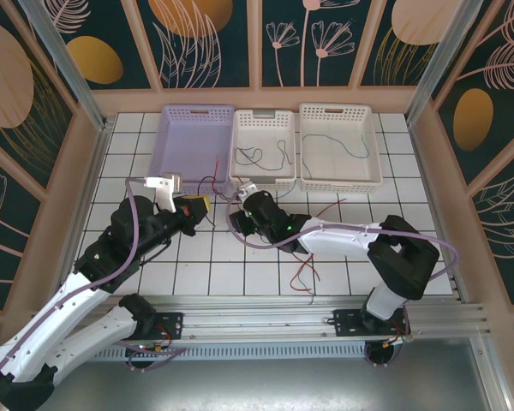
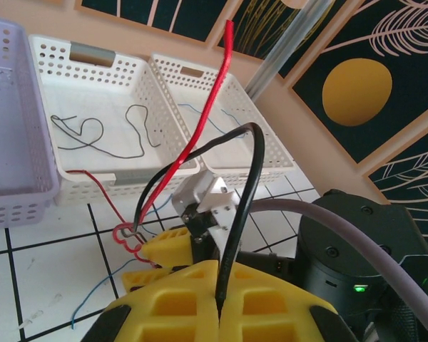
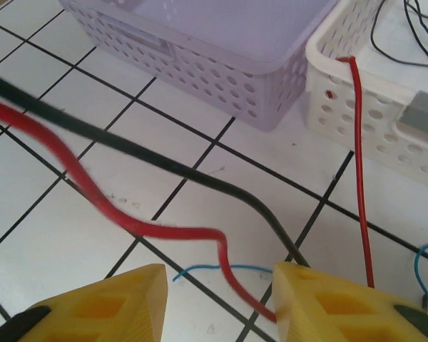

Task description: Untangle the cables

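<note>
My left gripper is shut on a black cable, which arcs up from its yellow jaws and drops to a knot with a red cable. From above, the left gripper sits in front of the purple basket. My right gripper is open well above the tiles. The red cable and the black cable run through its gap, the red one reaching the right finger's inner face. A thin blue cable lies on the tile beneath. From above, the right gripper is close to the left one.
Three baskets stand at the back: purple, a middle white one holding black wire, and a right white one holding blue wire. Another red wire hangs from the white basket's rim. Loose red wire lies near the front.
</note>
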Robot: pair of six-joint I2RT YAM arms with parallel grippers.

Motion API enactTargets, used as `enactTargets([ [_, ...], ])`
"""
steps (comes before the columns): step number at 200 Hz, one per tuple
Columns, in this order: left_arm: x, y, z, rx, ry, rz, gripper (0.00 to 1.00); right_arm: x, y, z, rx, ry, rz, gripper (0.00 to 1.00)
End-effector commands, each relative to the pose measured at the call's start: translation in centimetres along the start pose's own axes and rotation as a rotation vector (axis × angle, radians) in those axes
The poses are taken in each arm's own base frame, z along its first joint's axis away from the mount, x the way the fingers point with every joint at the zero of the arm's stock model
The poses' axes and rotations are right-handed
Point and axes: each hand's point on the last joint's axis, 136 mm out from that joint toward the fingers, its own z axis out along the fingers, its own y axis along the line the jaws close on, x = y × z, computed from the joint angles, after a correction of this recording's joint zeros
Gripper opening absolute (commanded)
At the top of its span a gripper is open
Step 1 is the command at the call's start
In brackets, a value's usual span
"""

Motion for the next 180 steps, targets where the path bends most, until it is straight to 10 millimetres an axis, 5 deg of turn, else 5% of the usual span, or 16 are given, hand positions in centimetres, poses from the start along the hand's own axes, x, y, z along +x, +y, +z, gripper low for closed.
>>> enactTargets([
  [1,-0.9,-0.7,-0.1,0.032,-0.034,-0.009,0.0,-1.8,1.2,0.5,-0.037,-0.048,-0.005,0.25],
  [34,-1.2,-0.4,-0.6,0.003,-0.042,0.002,0.0,-1.5,1.4,-1.0,-0.096,-0.061,0.003,0.0],
  [116,-1.0,4.3,-1.2,-0.261,-0.054,-0.035,0.0,-0.1,0.5,-9.4,-0.328,-0.128,0.138,0.0],
  [147,-0.8,6.2,-1.1,-0.37,-0.043,-0.026,0.0,-1.0,-2.2,-12.6,-0.344,-0.185,0.249,0.0],
  [180,-0.4,7.6,-1.3,-0.447,-0.03,0.0,0.0,-2.1,-7.5,-16.1,-0.251,-0.258,0.397,0.0],
])
